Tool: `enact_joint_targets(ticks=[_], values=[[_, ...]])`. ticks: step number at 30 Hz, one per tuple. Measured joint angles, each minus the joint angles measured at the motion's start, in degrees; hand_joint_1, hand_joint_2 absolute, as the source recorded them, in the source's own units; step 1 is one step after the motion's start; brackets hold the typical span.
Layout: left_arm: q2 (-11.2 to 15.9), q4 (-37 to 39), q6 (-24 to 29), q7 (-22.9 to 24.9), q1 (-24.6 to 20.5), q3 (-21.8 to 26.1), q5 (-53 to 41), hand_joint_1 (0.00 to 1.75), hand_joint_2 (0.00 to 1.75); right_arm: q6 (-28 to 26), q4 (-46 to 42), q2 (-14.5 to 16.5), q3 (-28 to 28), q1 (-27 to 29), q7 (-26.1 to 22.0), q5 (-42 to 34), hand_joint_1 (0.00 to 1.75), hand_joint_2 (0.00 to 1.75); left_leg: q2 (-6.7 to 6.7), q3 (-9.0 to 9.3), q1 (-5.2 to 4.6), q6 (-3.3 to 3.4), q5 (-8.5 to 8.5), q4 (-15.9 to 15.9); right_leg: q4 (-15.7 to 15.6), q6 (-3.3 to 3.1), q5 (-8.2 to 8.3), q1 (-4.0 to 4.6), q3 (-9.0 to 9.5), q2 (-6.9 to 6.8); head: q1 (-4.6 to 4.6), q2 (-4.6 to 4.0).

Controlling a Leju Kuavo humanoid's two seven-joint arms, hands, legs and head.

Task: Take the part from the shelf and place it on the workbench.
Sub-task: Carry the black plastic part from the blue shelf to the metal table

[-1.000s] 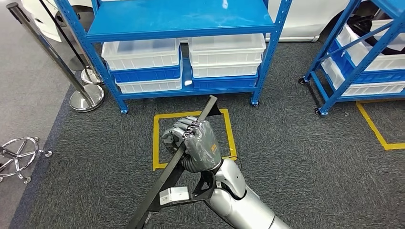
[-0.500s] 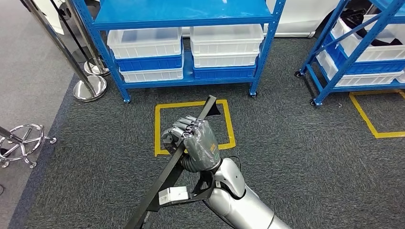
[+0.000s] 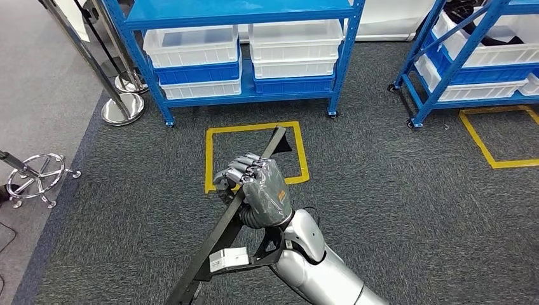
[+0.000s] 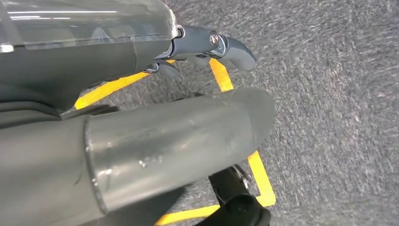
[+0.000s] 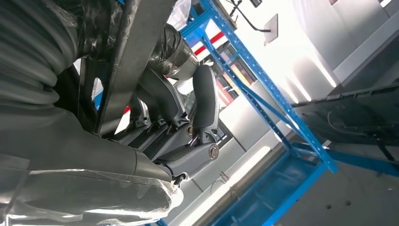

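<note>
The right hand [image 3: 257,190] is wrapped tight around a long black part [image 3: 219,232], fingers curled over the bar near its upper third, so the piece rides at a slant in front of the robot's chest, one flared end pointing up toward the shelf and the other dropping low past its body. I'd guess it is held mid-length like that to keep such a long bar balanced while walking. The left hand [image 4: 141,155] hangs low over the carpet; whether its fingers grip anything I cannot tell. Ahead stands the blue shelf [image 3: 254,95] with white bins [image 3: 295,44], a yellow floor square [image 3: 254,159] before it, a second rack [image 3: 457,63] at right, and stanchion bases [image 3: 121,108] and a chrome stool base [image 3: 38,178] at left. No workbench is visible from here.
</note>
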Motion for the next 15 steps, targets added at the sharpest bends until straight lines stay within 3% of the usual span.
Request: enact_joint_targets(ticks=[2,4,5,6,8,9,10,11,12,13,15], values=[[0.0,0.0,-0.01,-0.04,-0.2,-0.01,-0.01,0.0,0.0,0.0,0.0,0.12,0.0,-0.1,0.0,0.04,1.75,1.75,-0.04,2.3,-0.43,0.73,-1.27,-4.4,-0.46,0.66,1.27,-0.11,-0.13,-0.11,0.01,0.0],[-0.02,0.01,-0.03,-0.05,-0.21,-0.01,-0.01,0.0,0.0,0.0,0.02,0.14,0.0,-0.17,0.0,0.07,1.75,1.75,0.09,1.66,-0.31,1.68,0.1,-5.14,-0.9,1.33,1.71,-0.21,-0.36,-0.11,0.01,0.0],[-0.03,0.02,-0.03,-0.04,-0.22,-0.01,-0.01,0.0,0.0,0.0,0.03,0.13,0.0,-0.2,0.01,0.07,1.75,1.75,0.2,1.13,-0.18,2.22,0.97,-5.4,-0.27,1.6,0.46,-0.23,-0.78,-0.02,0.02,0.0],[-0.04,0.02,-0.03,-0.04,-0.24,-0.01,-0.01,0.0,0.0,-0.01,0.04,0.1,0.0,-0.21,0.03,0.07,1.75,1.75,0.32,0.42,-0.03,2.65,1.89,-5.62,1.43,1.83,-1.9,-0.25,-1.44,0.08,0.03,0.0],[-0.05,0.02,-0.03,-0.06,-0.29,-0.01,-0.01,0.0,0.0,-0.02,0.07,0.06,0.0,-0.2,0.09,0.07,1.75,1.75,0.41,-1.41,-0.09,3.06,3.38,-5.5,8.03,2.21,-7.89,-0.42,-3.11,0.19,0.04,0.0],[-0.05,0.02,-0.03,-0.07,-0.27,-0.01,-0.01,0.0,0.0,-0.02,0.11,0.03,0.0,-0.18,0.12,0.07,1.75,1.75,0.43,-2.43,-0.11,3.02,4.09,-5.35,11.75,2.4,-9.63,-0.5,-3.74,0.21,0.04,0.0],[-0.05,0.02,-0.02,-0.07,-0.24,-0.01,-0.01,0.0,0.0,-0.02,0.17,0.0,0.0,-0.17,0.13,0.07,1.75,1.75,0.45,-3.5,-0.13,2.94,4.76,-5.14,14.54,2.56,-9.93,-0.6,-3.86,0.22,0.04,0.0],[-0.05,0.02,-0.02,-0.07,-0.21,-0.01,-0.01,0.0,0.0,-0.02,0.23,-0.04,0.0,-0.16,0.13,0.07,1.75,1.75,0.48,-4.6,-0.11,2.8,5.36,-4.83,15.74,2.68,-9.01,-0.71,-3.19,0.22,0.04,0.0],[-0.06,0.02,-0.02,-0.07,-0.19,-0.01,-0.01,0.0,0.0,-0.02,0.27,-0.06,0.0,-0.16,0.13,0.07,1.75,1.75,0.49,-5.67,-0.08,2.62,5.86,-4.42,14.93,2.75,-7.48,-0.84,-1.55,0.21,0.04,0.0],[-0.07,0.02,-0.02,-0.07,-0.19,-0.01,-0.01,0.0,0.0,-0.02,0.3,-0.06,0.0,-0.18,0.13,0.09,1.75,1.75,0.48,-6.68,-0.04,2.4,6.29,-3.9,12.28,2.77,-6.29,-0.98,1.12,0.2,0.04,0.0],[-0.06,0.02,-0.02,-0.07,-0.17,-0.01,0.01,0.0,0.0,-0.03,0.25,0.01,0.0,-0.25,0.13,0.15,1.75,1.75,0.4,-8.31,-0.15,1.82,6.94,-2.75,4.35,2.59,-7.05,-0.98,7.32,0.27,0.02,0.0]])
